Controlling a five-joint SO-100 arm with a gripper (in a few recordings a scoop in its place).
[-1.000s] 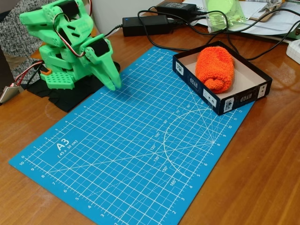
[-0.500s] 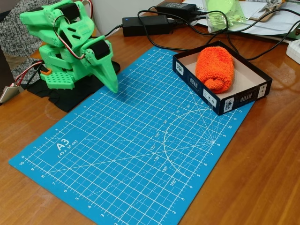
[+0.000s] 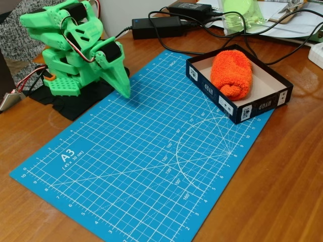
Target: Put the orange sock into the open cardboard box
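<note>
The orange sock [image 3: 231,73], a fuzzy rolled bundle, lies inside the open cardboard box [image 3: 262,105], toward its left half, rounded end nearest the camera. The box has dark navy walls with white labels and sits on the far right corner of the blue mat. My green arm is folded over its base at the upper left, and the gripper [image 3: 125,93] points down at the mat's far left edge, shut with nothing in it. It is well to the left of the box.
A blue A3 cutting mat [image 3: 136,156] covers the wooden table. Two black power adapters [image 3: 157,26] with cables lie behind the mat. A green item in a plastic bag [image 3: 241,15] and papers sit at the back right.
The gripper's fingers have closed together. Sock and box have not moved.
</note>
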